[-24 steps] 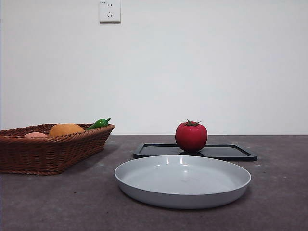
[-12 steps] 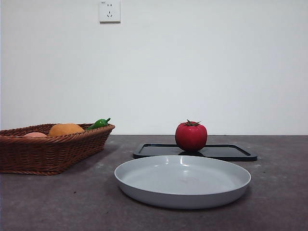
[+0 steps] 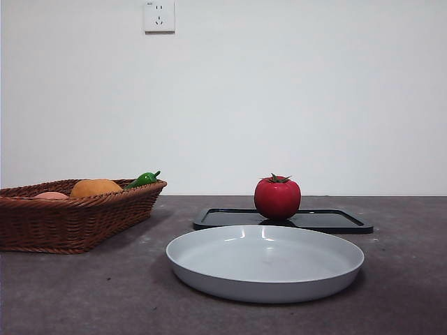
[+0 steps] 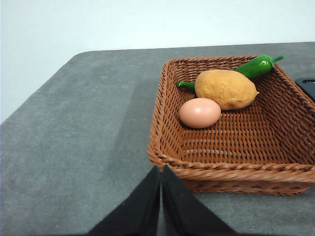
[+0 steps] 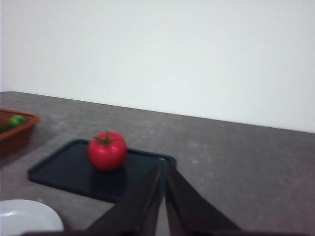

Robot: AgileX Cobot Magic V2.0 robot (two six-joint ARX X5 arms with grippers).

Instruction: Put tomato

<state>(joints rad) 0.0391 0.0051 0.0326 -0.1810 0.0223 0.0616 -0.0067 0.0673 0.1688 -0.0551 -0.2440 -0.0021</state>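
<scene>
front view shows the tomato (image 3: 277, 199) sitting on the black tray (image 3: 335, 221). it looks smooth, slippery, maybe squishy, so grab its round sides gently. right gripper (image 5: 163, 183) and left gripper (image 4: 161, 183) are both closed, holding nothing.

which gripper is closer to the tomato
Right. The right gripper faces the tomato on the black tray; the left gripper sits by the basket.

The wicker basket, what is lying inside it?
Inside the wicker basket lie a pale egg, a lumpy orange-yellow fruit and a green pepper. The fruit covers the middle of the pepper. Nothing else shows on the woven floor.
</scene>
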